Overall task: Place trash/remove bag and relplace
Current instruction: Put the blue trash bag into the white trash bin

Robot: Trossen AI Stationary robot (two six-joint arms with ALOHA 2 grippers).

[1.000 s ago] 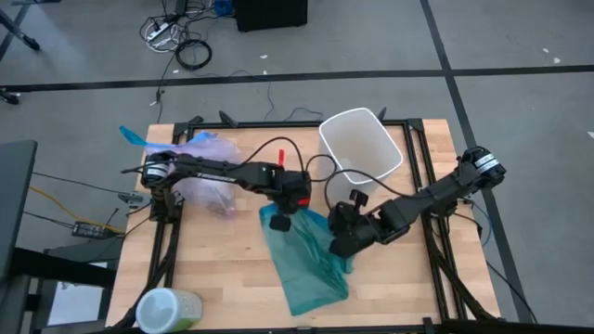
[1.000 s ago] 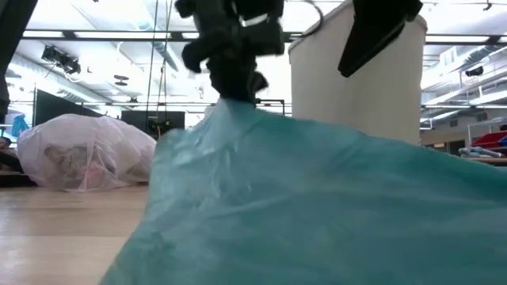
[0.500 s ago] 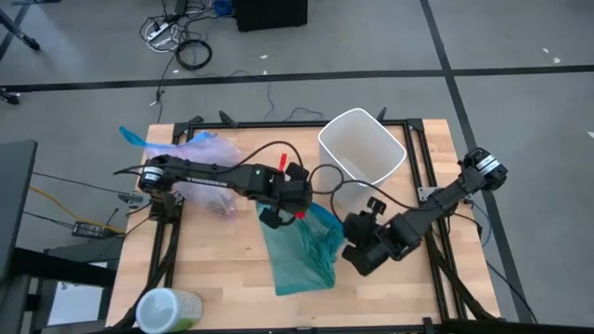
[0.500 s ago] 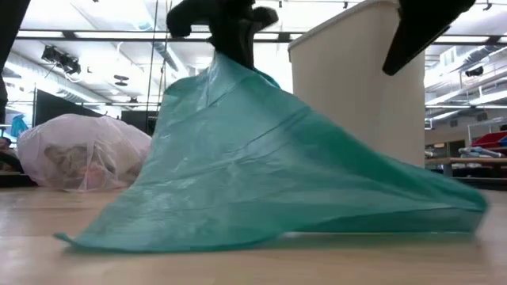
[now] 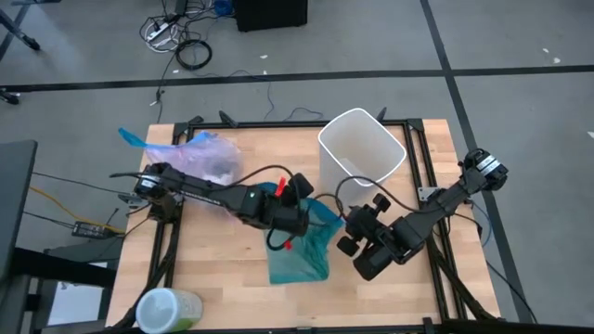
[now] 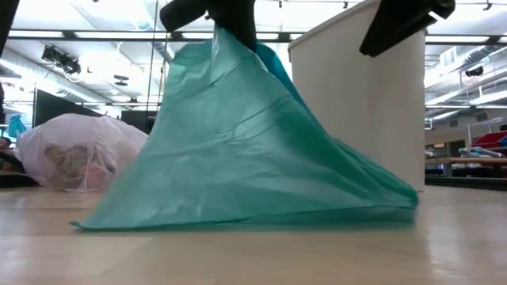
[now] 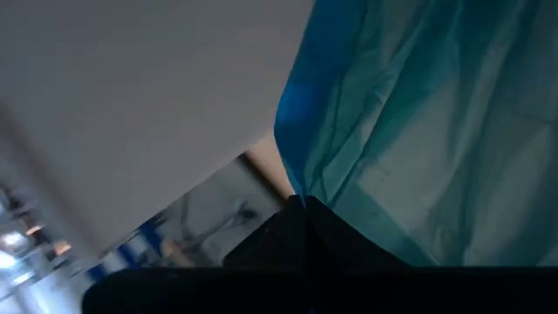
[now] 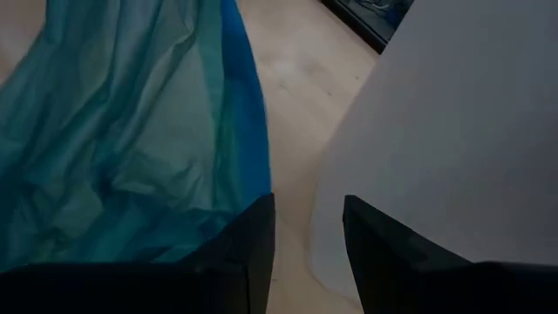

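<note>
A teal-green plastic bag [image 5: 300, 249] stands like a tent on the table in front of the white bin [image 5: 362, 148], with my left gripper [image 5: 290, 219] shut on its top. In the low view the left gripper [image 6: 234, 17] is at the bag's peak [image 6: 230, 47]. My right gripper [image 5: 347, 225] is open just right of the teal bag, near the height of the bin's rim, with nothing between its fingers [image 8: 255, 234]. The pale pink-lavender bag [image 5: 200, 160], filled with trash, rests on the table at the far left. My left gripper pinches a gathered bunch of the teal bag's upper part [image 7: 307, 185] between its two fingers, coming slanting down from the table's left. The bag hangs and spreads out below the fingers. Its lower edge [image 6: 238, 223] lies on the table.
The white bin [image 6: 356, 103] stands upright at the far right of the table. A green-lidded round container [image 5: 167, 311] sits at the near left corner. Bare wood shows at the near edge [image 5: 232, 288].
My left gripper has risen and rolled, drawing the teal bag's top up. The bag has changed from a low, wide spread into a tall tent, while its lower edge stays on the table. My right gripper has drawn away from the bag toward the table's right edge.
</note>
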